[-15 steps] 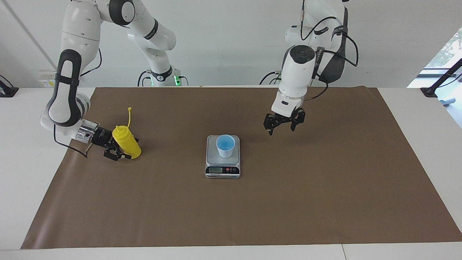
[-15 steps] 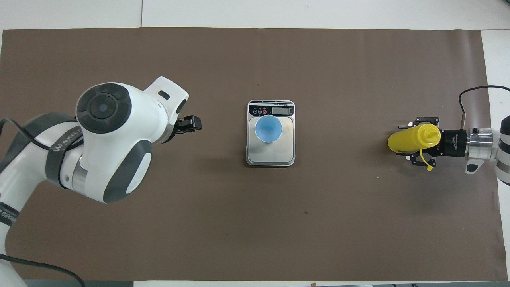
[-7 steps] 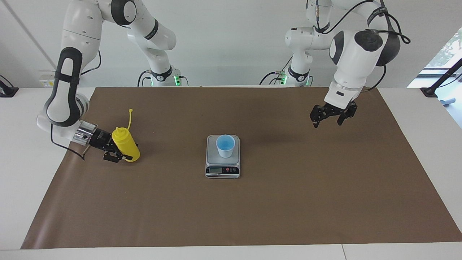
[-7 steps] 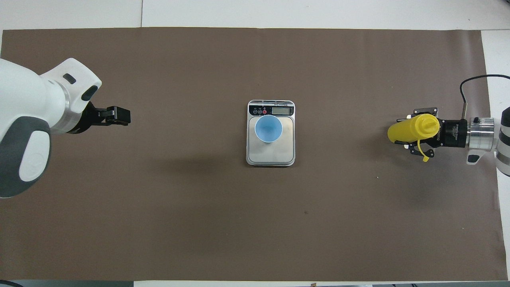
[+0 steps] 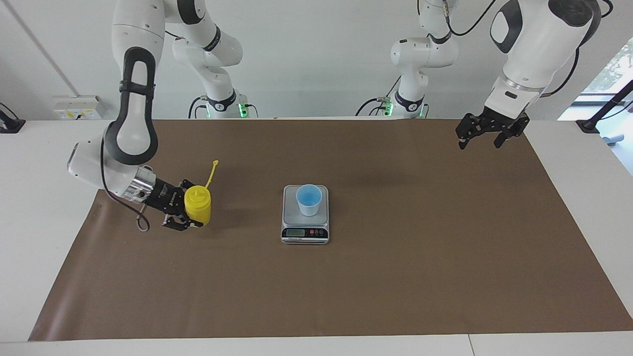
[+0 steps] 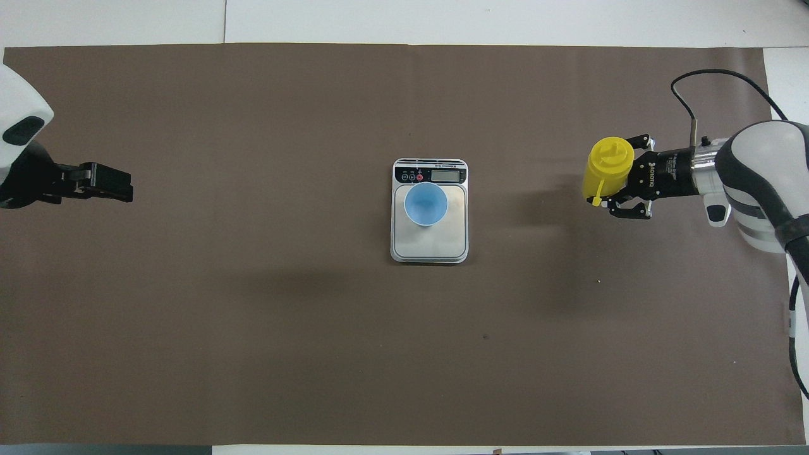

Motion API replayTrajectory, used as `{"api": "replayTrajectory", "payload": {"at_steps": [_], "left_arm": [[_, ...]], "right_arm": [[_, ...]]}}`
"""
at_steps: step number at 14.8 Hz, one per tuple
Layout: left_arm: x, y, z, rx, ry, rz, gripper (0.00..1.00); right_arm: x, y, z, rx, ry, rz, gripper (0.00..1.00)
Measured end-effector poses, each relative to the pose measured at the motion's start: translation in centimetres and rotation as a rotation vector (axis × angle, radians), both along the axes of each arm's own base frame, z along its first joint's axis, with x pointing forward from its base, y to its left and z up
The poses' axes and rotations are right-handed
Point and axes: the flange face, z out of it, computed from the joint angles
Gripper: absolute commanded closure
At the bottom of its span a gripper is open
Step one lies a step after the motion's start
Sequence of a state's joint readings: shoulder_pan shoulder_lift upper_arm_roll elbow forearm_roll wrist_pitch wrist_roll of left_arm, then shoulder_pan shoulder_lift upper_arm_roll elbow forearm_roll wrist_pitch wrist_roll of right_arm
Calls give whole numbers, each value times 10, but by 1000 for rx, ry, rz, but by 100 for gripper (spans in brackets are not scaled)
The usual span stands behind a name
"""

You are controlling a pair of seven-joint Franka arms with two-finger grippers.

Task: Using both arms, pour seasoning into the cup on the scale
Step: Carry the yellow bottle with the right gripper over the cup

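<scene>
I see an evenly, brightly lit scene; soft diffuse shadows lie on the brown mat (image 5: 395, 277) under both arms; daylight glares from a window (image 5: 613, 69) at one edge; everything stays sharp, with no noticeable blur or edge distortion.

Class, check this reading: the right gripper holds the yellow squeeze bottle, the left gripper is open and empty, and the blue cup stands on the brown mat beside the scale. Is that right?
One mistake: the cup stands on the scale, on its steel platform, not beside it on the brown mat. The facing view shows this. The right gripper does hold the yellow squeeze bottle, and the left gripper is open and empty.
</scene>
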State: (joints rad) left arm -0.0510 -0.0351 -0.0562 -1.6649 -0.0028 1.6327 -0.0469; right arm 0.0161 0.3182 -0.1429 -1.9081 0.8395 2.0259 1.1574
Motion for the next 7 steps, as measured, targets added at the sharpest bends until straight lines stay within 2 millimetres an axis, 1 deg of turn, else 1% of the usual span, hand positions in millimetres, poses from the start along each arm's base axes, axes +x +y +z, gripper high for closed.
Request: {"api": "replayTrajectory", "payload": {"at_steps": [2, 3, 7], "left_arm": [[-2, 14, 5, -10, 21, 6, 0], [-3, 18, 5, -13, 27, 7, 0], [-4, 16, 4, -15, 39, 4, 0]], "right_arm": [[3, 32, 7, -86, 28, 1, 100], [4, 49, 9, -131, 37, 7, 100], [-1, 123, 14, -304, 72, 59, 100]]}}
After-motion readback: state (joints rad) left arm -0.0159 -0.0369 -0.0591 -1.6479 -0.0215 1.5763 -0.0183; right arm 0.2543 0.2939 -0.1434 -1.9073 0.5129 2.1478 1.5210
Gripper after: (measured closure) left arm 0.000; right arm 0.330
